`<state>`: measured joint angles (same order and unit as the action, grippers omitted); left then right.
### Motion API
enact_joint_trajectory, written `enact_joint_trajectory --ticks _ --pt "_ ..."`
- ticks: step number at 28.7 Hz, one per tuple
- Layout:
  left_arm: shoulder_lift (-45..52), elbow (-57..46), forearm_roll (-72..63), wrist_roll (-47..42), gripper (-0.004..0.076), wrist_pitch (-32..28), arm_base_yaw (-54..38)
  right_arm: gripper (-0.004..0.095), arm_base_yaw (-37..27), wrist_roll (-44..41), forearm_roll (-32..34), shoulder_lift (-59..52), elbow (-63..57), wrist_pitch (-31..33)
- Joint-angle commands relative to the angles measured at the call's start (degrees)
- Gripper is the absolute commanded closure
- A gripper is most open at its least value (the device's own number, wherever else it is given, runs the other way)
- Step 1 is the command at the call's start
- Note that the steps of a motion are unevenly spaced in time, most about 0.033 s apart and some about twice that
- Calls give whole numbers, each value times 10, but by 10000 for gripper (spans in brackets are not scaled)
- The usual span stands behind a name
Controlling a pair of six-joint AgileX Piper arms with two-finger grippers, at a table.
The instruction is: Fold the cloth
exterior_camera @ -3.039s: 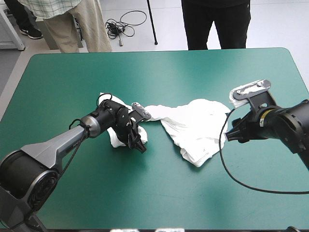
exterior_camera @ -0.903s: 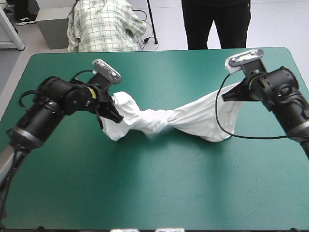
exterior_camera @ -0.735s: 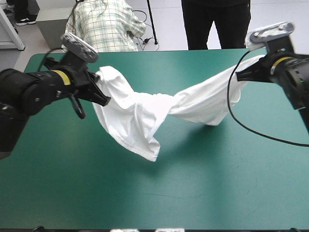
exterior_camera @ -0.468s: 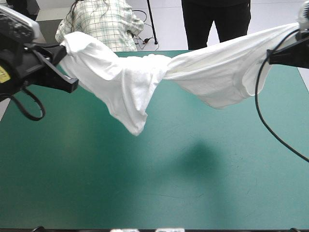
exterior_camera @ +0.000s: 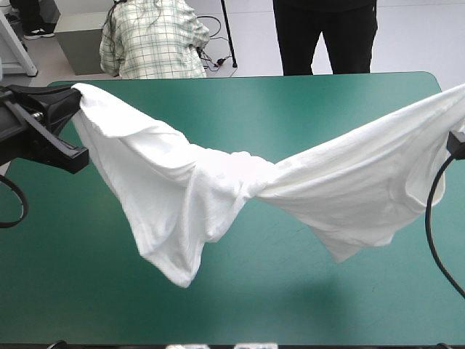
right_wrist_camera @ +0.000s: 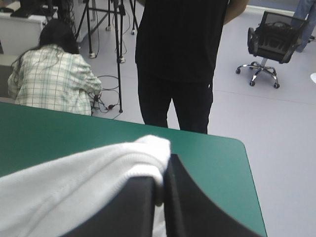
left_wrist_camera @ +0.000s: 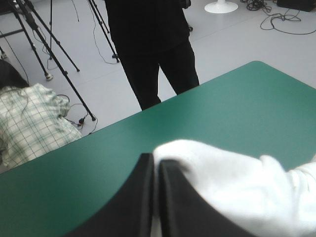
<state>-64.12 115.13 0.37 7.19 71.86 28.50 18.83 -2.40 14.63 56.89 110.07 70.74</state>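
The T-shirt hangs above the desk. The left end effector is at the desk's left edge, the right end effector opposite.

We see a pale grey floor beyond the teal-green table, with black tripod legs, loose cables and a black office chair.

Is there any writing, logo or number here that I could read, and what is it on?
None to read. The T-shirt is plain white, the table plain teal-green; the left pincer and the right pincer show no marking.
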Motion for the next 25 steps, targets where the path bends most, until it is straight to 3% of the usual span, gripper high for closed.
enact_joint_trajectory --ticks 1,7,12,18,25 --pt "5 -18 -4 -17 733 20 -1 925 -1 7 4 -7 -25 -24" --pt "-5 -126 -4 -31 733 20 -1 925 -1 7 -5 -9 -154 -38" --pt "-53 -223 14 -31 733 4 -1 925 -1 5 -15 16 -273 -93" --pt "-146 -284 78 -38 733 -87 -1 925 -1 5 4 113 -327 -176" --pt "-284 -285 252 -119 733 -191 -1 925 -1 -21 79 238 -325 -243"
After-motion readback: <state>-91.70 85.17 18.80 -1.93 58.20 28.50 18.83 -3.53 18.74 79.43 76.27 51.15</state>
